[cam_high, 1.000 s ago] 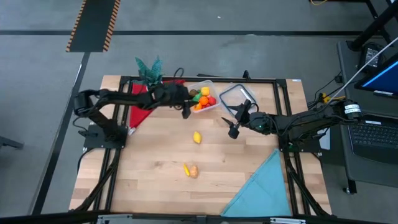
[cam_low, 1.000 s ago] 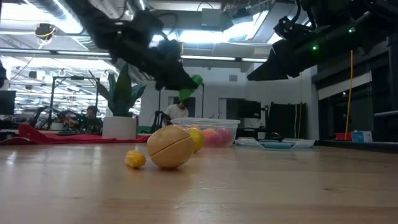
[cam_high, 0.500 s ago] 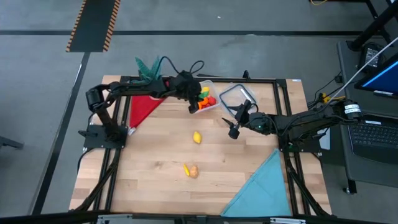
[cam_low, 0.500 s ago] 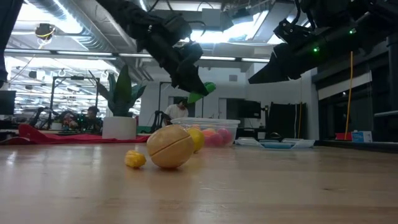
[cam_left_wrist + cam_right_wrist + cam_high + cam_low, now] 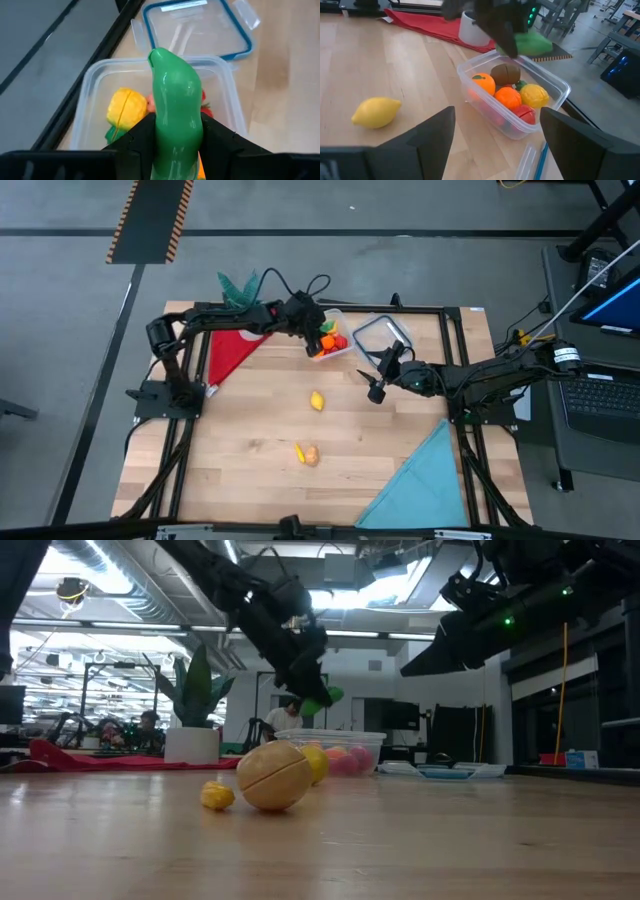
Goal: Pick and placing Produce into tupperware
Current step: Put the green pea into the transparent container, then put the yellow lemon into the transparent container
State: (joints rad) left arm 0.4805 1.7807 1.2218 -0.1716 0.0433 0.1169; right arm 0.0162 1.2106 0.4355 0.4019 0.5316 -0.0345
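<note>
Tupperware point(image 5: 330, 340) sits at the far edge of the table point(image 5: 250, 450), w/ its lid point(image 5: 382, 337) lying flat just beside it, on the right-arm side. Box already holds produce: orange point(image 5: 482, 83), brown piece point(image 5: 506, 73), yellow piece point(image 5: 534, 95), red piece point(image 5: 522, 113), plus another orange-coloured one point(image 5: 509, 97).

My left gripper point(image 5: 308, 332) is above the box, fingers point(image 5: 137, 137) pinching a green veg point(image 5: 175, 110). Veg is upright between the pads, tip pointing out past them. In left wrist view it hangs directly over the box opening; in low view point(image 5: 316, 700) it's clear of the rim, not touching anything inside.

My right gripper point(image 5: 377, 388) waits over bare wood near the lid, on the near side of it, fingers point(image 5: 427, 132) spread wide, nothing between them.

Still loose on the table: lemon point(image 5: 317, 401) mid-table, well apart from the box. Nearer the front edge, a tan round piece point(image 5: 311, 455) w/ a small yellow bit point(image 5: 299, 451) just beside it; can't tell if they touch.

Other stuff: red cloth point(image 5: 228, 352) under my left arm, potted plant point(image 5: 238, 288) at the far edge, blue cloth point(image 5: 420, 485) at the front corner on the right-arm side.
</note>
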